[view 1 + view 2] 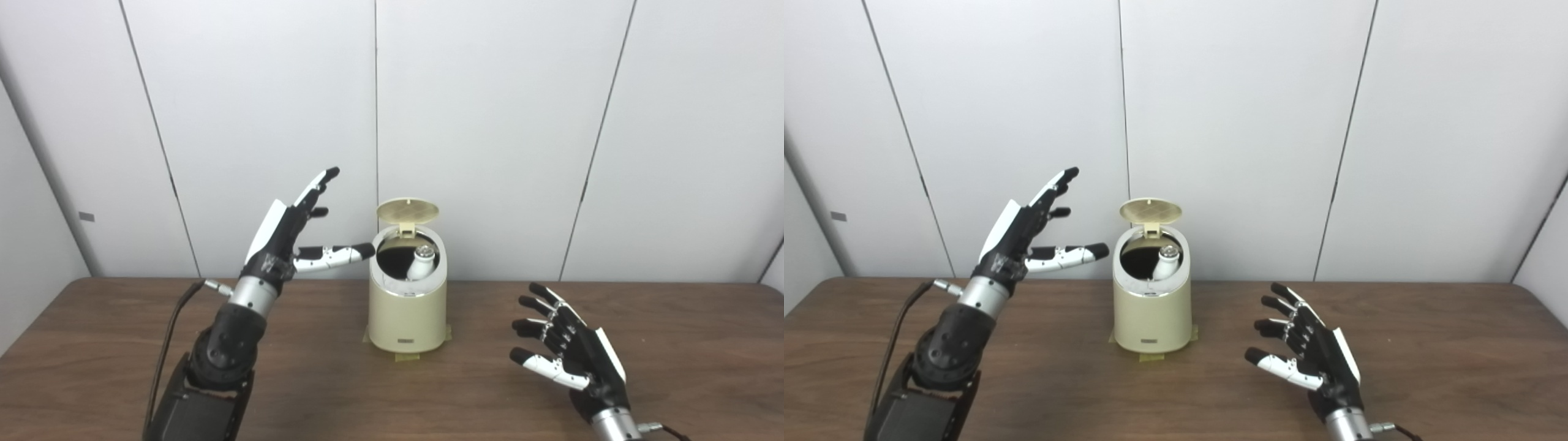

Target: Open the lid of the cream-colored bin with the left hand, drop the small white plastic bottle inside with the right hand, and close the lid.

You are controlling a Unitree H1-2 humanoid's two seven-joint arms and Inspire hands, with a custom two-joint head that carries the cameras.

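The cream-colored bin (407, 309) stands mid-table (392, 392) with its lid (407, 211) tipped up at the back, and the small white plastic bottle (421, 262) leans inside its mouth. The left hand (293, 236) hovers just left of the rim, fingers spread, holding nothing. The right hand (566, 346) hangs low to the bin's right, well apart, fingers splayed and empty.

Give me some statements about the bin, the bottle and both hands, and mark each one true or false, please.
1. The lid of the cream-colored bin stands open. True.
2. The small white bottle lies on the table. False: it is inside the bin, leaning against the rim.
3. The right hand holds the bottle. False: it is empty, fingers spread.
4. The left hand is raised beside the bin, open. True.
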